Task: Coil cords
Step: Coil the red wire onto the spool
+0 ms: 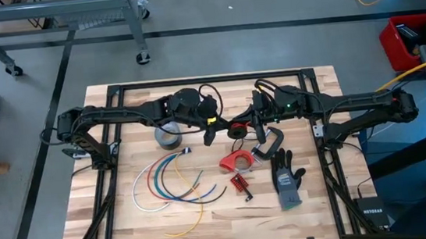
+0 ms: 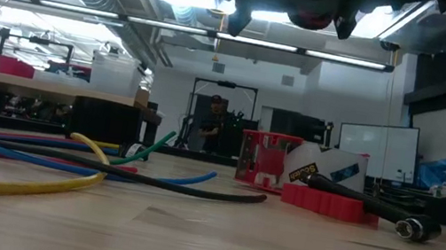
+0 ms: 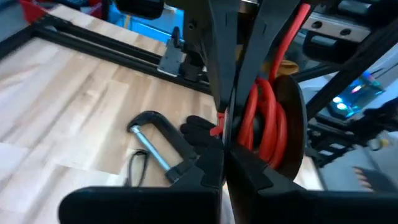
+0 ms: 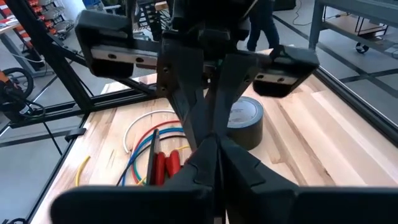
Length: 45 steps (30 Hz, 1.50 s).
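While the red cord (image 3: 264, 118) is already wound into loops, held above the table between both arms, the left gripper (image 3: 231, 134) is closed on it and the right gripper (image 4: 214, 146) looks closed too; white, blue, green and yellow cords (image 1: 173, 182) lie uncoiled

cords (image 1: 173, 180): white, blue, red, green, yellow; tape roll (image 1: 169, 137): grey

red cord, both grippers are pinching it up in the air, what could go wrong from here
The red cord hangs in stacked loops between the shut left gripper and right gripper; if either lets go, the loops may spring apart. Dropped, it could tangle with the C-clamp or the glove below.
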Motion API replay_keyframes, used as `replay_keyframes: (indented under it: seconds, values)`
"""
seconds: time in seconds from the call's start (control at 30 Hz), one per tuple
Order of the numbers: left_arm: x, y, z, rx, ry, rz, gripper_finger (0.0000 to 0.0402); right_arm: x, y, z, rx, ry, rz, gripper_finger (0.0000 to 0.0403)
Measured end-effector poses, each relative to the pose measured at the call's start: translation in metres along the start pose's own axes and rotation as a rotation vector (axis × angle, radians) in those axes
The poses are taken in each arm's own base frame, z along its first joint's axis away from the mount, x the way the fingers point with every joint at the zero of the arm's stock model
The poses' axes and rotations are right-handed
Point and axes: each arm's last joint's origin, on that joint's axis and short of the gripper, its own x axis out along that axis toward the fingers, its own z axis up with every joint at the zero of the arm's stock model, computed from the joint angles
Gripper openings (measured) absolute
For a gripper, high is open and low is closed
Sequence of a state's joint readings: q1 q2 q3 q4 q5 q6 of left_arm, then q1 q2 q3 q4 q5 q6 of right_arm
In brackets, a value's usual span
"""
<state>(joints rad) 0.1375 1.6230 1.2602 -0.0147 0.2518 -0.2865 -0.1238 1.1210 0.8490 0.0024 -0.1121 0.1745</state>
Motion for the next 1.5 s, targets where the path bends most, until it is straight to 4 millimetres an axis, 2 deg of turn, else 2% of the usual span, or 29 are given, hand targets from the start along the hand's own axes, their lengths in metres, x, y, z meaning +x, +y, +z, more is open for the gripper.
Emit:
replay_keyframes:
  seconds: [0.2,0.8,1.0,1.33,1.5]
  values:
    - [0.0,-0.002,-0.001,-0.162,0.037,-0.087,0.0001,0.0,0.0,0.001,-0.002,-0.014,-0.003,0.0034]
    - [-0.002,-0.012,-0.014,-0.624,0.337,-0.335,0.0,0.0,-0.002,0.001,-0.04,-0.012,-0.077,0.0036]
    - [-0.003,-0.011,-0.014,-0.643,0.343,-0.327,0.0,0.0,-0.004,-0.002,-0.05,0.011,-0.108,0.0037]
    - [-0.003,-0.011,-0.014,-0.664,0.353,-0.335,0.0,-0.002,-0.005,-0.015,-0.04,0.147,-0.118,0.0037]
    - [-0.003,-0.008,-0.013,-0.598,0.324,-0.324,0.0,-0.002,-0.005,-0.015,-0.04,0.147,-0.118,0.0037]
